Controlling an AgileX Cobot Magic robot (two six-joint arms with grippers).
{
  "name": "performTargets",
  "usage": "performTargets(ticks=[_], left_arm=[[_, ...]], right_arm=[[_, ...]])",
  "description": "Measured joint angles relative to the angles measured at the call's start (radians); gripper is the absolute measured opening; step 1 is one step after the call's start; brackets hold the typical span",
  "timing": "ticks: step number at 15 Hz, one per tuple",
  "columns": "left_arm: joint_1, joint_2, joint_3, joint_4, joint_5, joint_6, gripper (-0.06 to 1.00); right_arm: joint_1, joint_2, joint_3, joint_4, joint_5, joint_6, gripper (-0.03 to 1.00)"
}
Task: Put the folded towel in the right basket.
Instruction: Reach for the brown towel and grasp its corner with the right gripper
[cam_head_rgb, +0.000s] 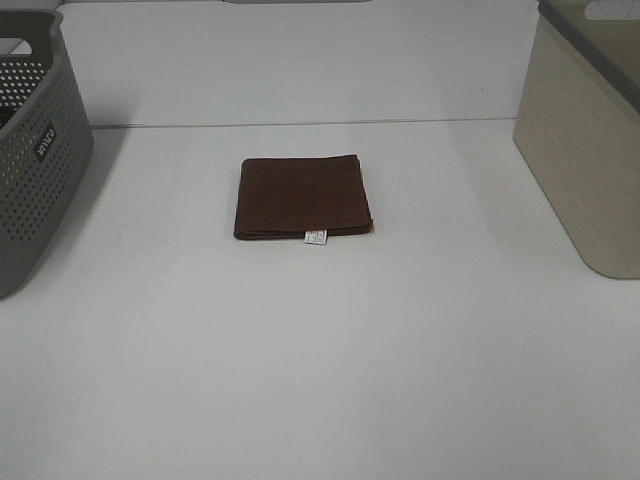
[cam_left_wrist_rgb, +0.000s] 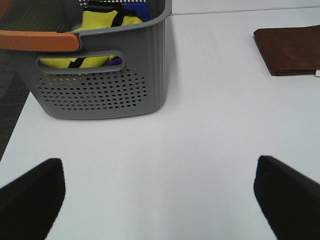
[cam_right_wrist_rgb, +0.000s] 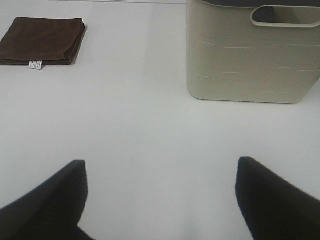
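A folded brown towel (cam_head_rgb: 302, 196) with a small white tag lies flat in the middle of the white table. It also shows in the left wrist view (cam_left_wrist_rgb: 288, 49) and the right wrist view (cam_right_wrist_rgb: 42, 40). The right basket (cam_head_rgb: 585, 130) is beige with a grey rim and stands at the table's right edge; it also shows in the right wrist view (cam_right_wrist_rgb: 252, 55). Neither gripper shows in the exterior view. My left gripper (cam_left_wrist_rgb: 160, 200) is open and empty above bare table. My right gripper (cam_right_wrist_rgb: 160, 200) is open and empty, short of the beige basket.
A grey perforated basket (cam_head_rgb: 35, 150) stands at the left edge; in the left wrist view (cam_left_wrist_rgb: 100, 75) it holds yellow and blue items and has an orange handle (cam_left_wrist_rgb: 40, 41). A seam in the table runs behind the towel.
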Motion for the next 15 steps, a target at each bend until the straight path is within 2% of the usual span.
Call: performTargets(ticks=[15], left_arm=[[0.000, 0.000, 0.000, 0.000, 0.000, 0.000, 0.97]], right_arm=[[0.000, 0.000, 0.000, 0.000, 0.000, 0.000, 0.77]])
